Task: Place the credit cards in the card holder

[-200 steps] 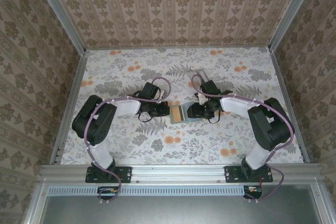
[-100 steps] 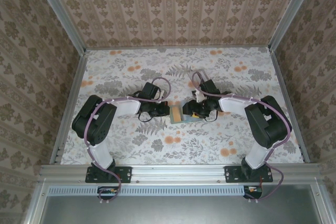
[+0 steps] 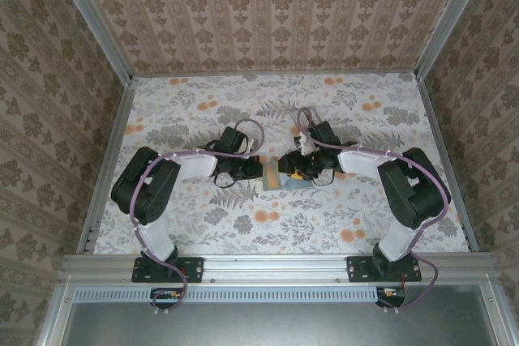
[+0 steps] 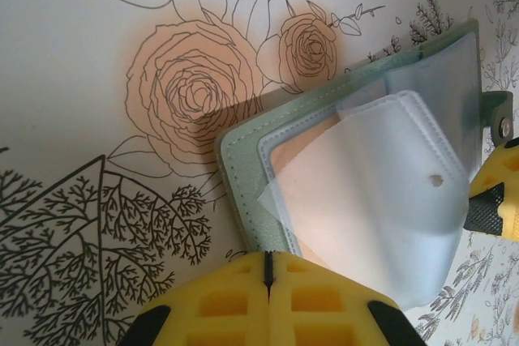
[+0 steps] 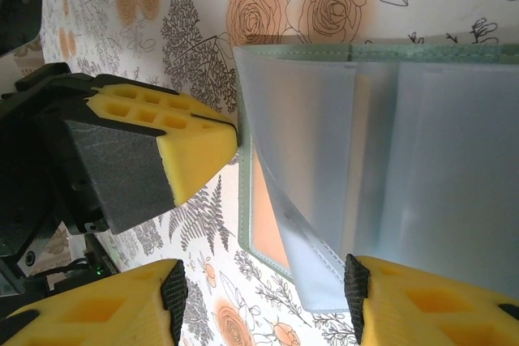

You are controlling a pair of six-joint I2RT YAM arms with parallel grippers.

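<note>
The card holder (image 4: 243, 151) lies open on the floral table, a muted-green wallet (image 5: 357, 53) with frosted plastic sleeves. A tan credit card (image 4: 298, 145) sits in a pocket under the sleeves, its edge also showing in the right wrist view (image 5: 263, 200). My left gripper (image 4: 268, 258) is shut, its yellow tips pressed on the holder's green rim. My right gripper (image 5: 263, 289) is open, straddling a lifted sleeve's corner (image 5: 324, 273), which lies against its right fingertip (image 5: 357, 281). In the top view both grippers, left (image 3: 258, 172) and right (image 3: 290, 169), meet over the holder (image 3: 270, 182).
A clear plastic stand (image 3: 311, 113) stands behind the right arm. Metal rails (image 3: 105, 176) and patterned walls close in the table on three sides. Open tabletop lies in front of and behind the arms.
My right gripper has moved left over the holder, now just right of the tan card in the top view. The left arm has stayed in place.
</note>
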